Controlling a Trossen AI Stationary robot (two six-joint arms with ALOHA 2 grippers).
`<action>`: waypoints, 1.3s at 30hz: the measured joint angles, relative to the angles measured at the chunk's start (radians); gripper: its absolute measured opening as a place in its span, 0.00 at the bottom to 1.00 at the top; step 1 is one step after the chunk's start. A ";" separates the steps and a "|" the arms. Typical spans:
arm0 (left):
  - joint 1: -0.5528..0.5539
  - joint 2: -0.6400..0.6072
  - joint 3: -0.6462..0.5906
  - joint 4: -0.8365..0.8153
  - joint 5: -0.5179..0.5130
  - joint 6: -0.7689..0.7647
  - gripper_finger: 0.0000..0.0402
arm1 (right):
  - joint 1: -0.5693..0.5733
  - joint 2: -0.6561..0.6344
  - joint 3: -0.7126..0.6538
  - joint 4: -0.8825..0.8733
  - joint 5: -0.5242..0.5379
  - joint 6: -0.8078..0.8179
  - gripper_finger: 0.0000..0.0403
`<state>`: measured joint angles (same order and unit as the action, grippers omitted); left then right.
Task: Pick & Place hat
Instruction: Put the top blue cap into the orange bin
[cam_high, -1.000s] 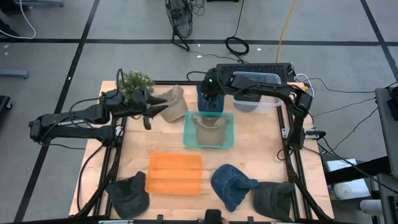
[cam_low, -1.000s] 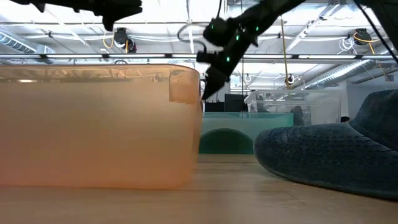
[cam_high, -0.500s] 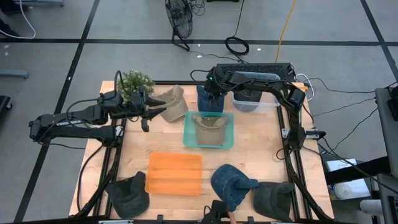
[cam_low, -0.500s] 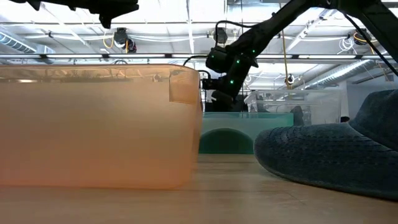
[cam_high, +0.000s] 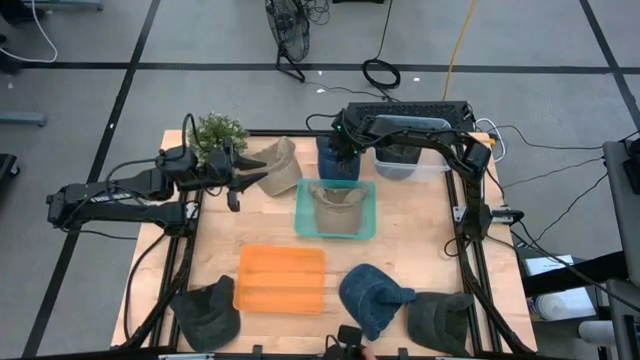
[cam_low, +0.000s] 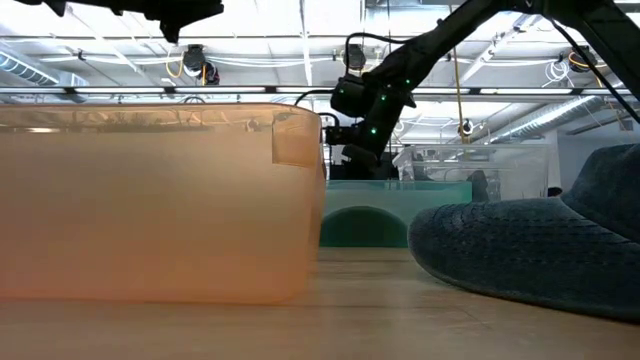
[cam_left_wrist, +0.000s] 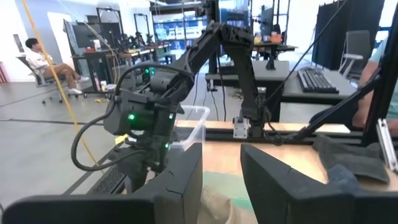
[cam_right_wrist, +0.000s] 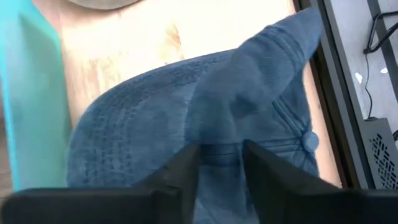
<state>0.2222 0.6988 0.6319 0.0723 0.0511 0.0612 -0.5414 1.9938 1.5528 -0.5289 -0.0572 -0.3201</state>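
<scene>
Since a second ago, the right arm has lowered onto the dark blue cap (cam_right_wrist: 186, 112) at the table's (cam_high: 415, 250) far edge. That cap lies directly beneath the right pincer (cam_right_wrist: 221, 163), whose fingers straddle a raised fold of fabric (partly closed, grip not yet certain). The left pincer (cam_high: 236, 175) hovers beside the tan hat (cam_high: 281, 166), fingers parted.

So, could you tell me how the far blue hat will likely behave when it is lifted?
Probably floppy: the far blue hat bunches into a ridge between the right gripper's jaws, so it would likely sag when lifted. Its ribbed cloth looks unlikely to slip, and being thin fabric, it seems light.
</scene>
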 joint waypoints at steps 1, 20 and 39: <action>0.000 0.000 0.000 -0.005 0.000 0.008 0.30 | 0.005 0.000 0.000 0.000 0.000 -0.004 0.22; 0.000 0.000 0.000 -0.064 -0.002 0.085 0.30 | 0.043 -0.185 -0.002 0.076 0.112 -0.111 0.01; -0.157 0.292 0.002 0.105 -0.099 0.389 0.34 | 0.438 -0.286 -0.001 0.025 0.241 -0.072 0.00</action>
<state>0.0650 0.9913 0.6334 0.1771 -0.0483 0.4498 -0.1033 1.7079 1.5520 -0.5043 0.1837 -0.3919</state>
